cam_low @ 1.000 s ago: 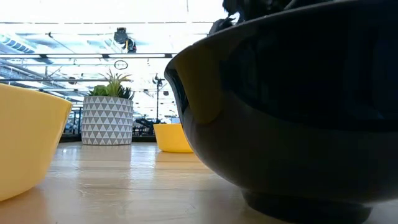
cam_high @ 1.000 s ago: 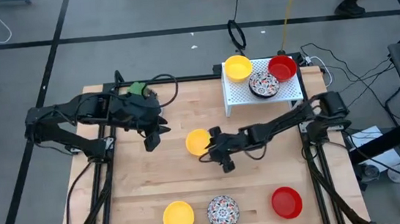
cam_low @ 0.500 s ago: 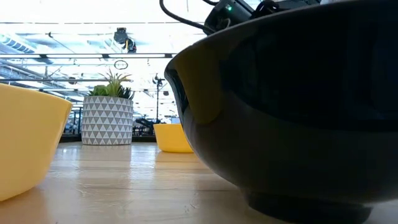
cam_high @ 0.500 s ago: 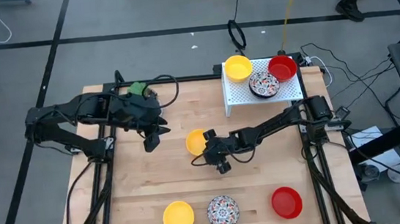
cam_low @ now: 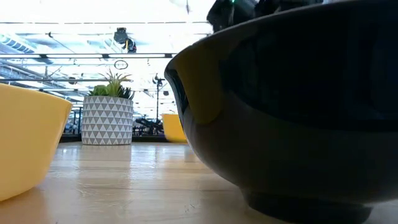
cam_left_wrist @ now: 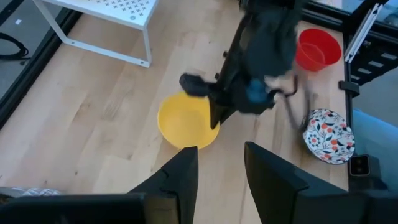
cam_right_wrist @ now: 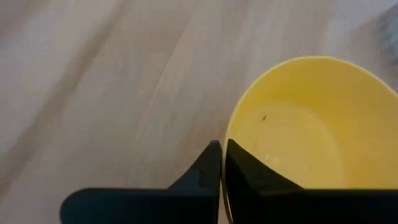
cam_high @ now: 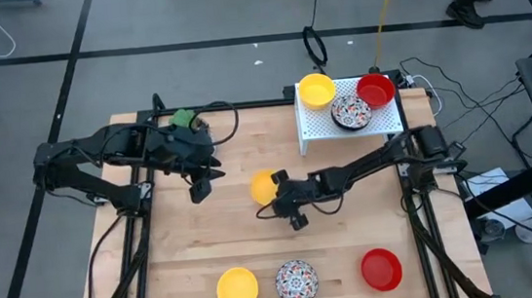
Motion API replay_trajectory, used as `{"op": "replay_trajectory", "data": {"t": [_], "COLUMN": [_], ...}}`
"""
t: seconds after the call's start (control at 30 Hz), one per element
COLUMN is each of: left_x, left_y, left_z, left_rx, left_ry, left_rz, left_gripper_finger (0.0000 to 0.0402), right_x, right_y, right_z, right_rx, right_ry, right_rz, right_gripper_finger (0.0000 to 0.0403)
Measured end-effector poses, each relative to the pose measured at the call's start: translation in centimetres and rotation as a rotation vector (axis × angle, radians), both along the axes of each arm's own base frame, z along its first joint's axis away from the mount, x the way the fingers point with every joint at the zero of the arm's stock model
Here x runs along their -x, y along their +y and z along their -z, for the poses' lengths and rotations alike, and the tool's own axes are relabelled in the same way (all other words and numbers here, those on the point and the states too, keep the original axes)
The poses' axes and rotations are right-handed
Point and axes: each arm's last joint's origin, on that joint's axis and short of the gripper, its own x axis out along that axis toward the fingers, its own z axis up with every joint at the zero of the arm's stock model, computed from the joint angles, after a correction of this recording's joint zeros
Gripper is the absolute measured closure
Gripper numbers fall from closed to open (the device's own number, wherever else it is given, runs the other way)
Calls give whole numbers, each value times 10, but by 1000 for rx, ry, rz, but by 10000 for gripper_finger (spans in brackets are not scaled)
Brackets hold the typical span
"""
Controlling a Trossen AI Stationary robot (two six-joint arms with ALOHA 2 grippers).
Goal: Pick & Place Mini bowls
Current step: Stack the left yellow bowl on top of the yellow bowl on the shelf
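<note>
Now the left tool (cam_high: 201, 186) hangs partly spread, holding nothing, over the desk (cam_high: 188, 254) left of centre. Just right of it a yellow mini bowl (cam_high: 263, 185) is lifting just off mid-desk, its rim pinched between the closed fingers of the right tool (cam_high: 278, 193).

Robotics lab, wooden table (cam_high: 207, 243) on a metal frame, taped grey floor (cam_high: 190, 68), loose cables (cam_high: 456, 91), ceiling trusses (cam_low: 62, 59)
</note>
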Motion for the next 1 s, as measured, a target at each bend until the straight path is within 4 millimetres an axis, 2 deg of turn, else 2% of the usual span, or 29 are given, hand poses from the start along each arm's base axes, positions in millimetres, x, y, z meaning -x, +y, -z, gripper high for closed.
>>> {"op": "replay_trajectory", "data": {"t": [0.07, 0.27, 0.4, 0.53, 0.63, 0.73, 1.0], "left_x": [0, 0, 0, 0, 0, 0, 0], "left_y": [0, 0, 0, 0, 0, 0, 0], "left_z": [0, 0, 0, 0, 0, 0, 0], "left_rx": [-11, -23, -27, -28, -29, -29, -30], "left_ry": [4, 5, 5, 5, 5, 5, 4], "left_rz": [12, 22, 25, 26, 27, 27, 26], "left_gripper_finger": [270, 270, 270, 270, 270, 270, 270], "right_x": [1, 27, 52, 79, 97, 108, 119], "right_y": [0, -13, -40, -76, -103, -126, -179], "right_z": [-19, -88, -132, -160, -173, -177, -162], "right_rx": [-5, 11, 75, 39, 37, 55, 69], "right_ry": [-63, -219, -323, -383, -419, -424, -363], "right_rz": [-2, 33, 195, 373, 483, 570, 770], "right_gripper_finger": [401, 402, 402, 402, 402, 402, 403]}}
